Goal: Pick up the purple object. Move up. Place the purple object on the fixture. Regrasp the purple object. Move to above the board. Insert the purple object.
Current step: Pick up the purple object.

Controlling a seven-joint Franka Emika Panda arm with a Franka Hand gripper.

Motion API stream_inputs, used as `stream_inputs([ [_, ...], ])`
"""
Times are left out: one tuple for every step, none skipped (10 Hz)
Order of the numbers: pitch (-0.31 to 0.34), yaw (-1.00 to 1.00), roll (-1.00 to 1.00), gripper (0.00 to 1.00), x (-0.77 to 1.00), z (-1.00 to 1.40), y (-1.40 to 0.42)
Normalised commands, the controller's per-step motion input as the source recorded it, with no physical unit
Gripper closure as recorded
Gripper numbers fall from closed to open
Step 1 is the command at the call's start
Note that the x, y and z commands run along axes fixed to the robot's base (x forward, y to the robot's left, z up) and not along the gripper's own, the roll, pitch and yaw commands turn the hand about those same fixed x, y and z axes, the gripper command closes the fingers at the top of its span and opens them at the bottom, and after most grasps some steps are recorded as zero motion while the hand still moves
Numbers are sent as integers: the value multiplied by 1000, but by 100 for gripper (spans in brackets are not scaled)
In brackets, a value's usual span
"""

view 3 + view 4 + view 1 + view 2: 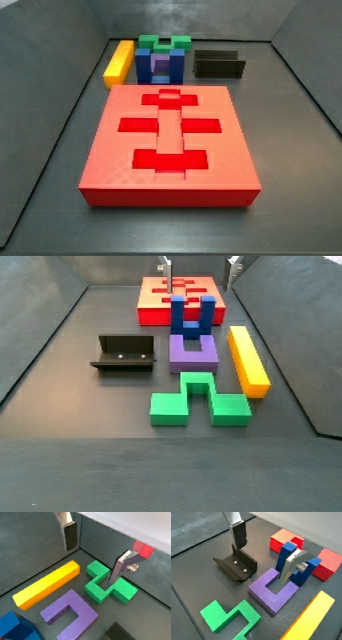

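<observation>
The gripper (264, 554) hangs above the floor with its 2 fingers spread wide and nothing between them. The purple object (272, 591) lies flat between the fixture (236, 566) and the yellow bar (312, 618), just beside the blue block (291, 562) (tight spot). Risk as I see it: a sloppy descent clips the blue block or the green block (107, 584) and knocks the purple piece askew.
</observation>
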Motion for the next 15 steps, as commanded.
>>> stream_inputs([
  [0,0,-6,0,0,0,0],
  [0,0,-10,0,0,0,0],
  [0,0,0,0,0,0,-23],
  [0,0,0,0,0,-46,-40],
  [0,0,0,0,0,-89,-17],
  [0,-60,-47,0,77,-254,-234],
  [-13,-166,-44,0,243,-349,-411],
  [-19,-251,-79,0,354,-426,-414],
  [-33,-277,-133,0,349,-417,-286],
  [-33,-191,-147,0,231,-460,-46],
  [-43,-200,-144,0,449,-580,-137],
  [-70,-197,-179,0,554,-549,-320],
  [-90,-203,-177,0,446,-583,-340],
  [-109,-169,-203,0,300,-520,-380],
  [-79,-103,-180,0,237,-434,-343],
])
